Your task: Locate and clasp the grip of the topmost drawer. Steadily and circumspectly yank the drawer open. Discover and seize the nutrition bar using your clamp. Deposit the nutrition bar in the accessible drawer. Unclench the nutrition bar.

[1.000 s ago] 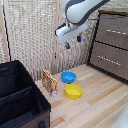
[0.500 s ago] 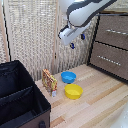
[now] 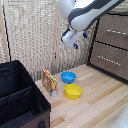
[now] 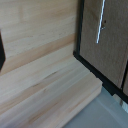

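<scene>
The topmost drawer (image 3: 116, 29) is a grey-brown front with a silver bar, shut, at the exterior view's right, with an alike drawer (image 3: 110, 60) beneath it. My clamp (image 3: 80, 40) hangs in the air left of the dresser, its dark-tipped fingers (image 3: 76, 46) apart and holding nothing. The nutrition bar (image 3: 49, 80) stands on the wooden table (image 3: 95, 107) in its orange and yellow wrapper, well below the clamp. The wrist view shows a grey-brown drawer front (image 4: 100, 45) with a silver bar (image 4: 102, 20); I cannot tell which drawer it is.
A blue bowl (image 3: 68, 77) and a yellow bowl (image 3: 73, 91) sit right beside the bar. A large black box (image 3: 20, 100) fills the exterior view's lower left. A pale slatted wall (image 3: 35, 40) stands behind the table.
The arm has carried the clamp a little toward the exterior view's right, closer to the dresser. Bar, bowls and drawers have stayed put.
</scene>
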Available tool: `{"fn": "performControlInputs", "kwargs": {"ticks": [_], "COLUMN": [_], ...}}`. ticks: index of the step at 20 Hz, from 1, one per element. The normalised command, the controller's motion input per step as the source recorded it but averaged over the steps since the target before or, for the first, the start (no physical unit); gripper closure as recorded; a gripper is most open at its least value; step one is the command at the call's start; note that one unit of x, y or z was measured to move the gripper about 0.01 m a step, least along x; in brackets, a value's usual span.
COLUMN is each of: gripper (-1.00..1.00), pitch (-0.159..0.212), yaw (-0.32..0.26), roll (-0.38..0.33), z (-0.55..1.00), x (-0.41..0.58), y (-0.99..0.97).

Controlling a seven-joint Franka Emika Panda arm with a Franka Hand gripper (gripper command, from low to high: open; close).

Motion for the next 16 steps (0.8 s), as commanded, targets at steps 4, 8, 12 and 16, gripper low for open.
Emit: {"fn": "performControlInputs", "kwargs": {"ticks": [4, 8, 12, 16], "gripper": [-1.00, -1.00, -1.00, -1.00], "pitch": [0.000, 0.000, 0.002, 0.003], "yaw": [0.090, 0.089, 0.081, 0.065], "roll": [-0.371, -0.373, -0.375, -0.371], "z": [0.02, 0.01, 0.00, 0.07], "x": [0.089, 0.104, 0.159, 0.248], "y": [-0.03, -0.02, 0.00, 0.00]}}
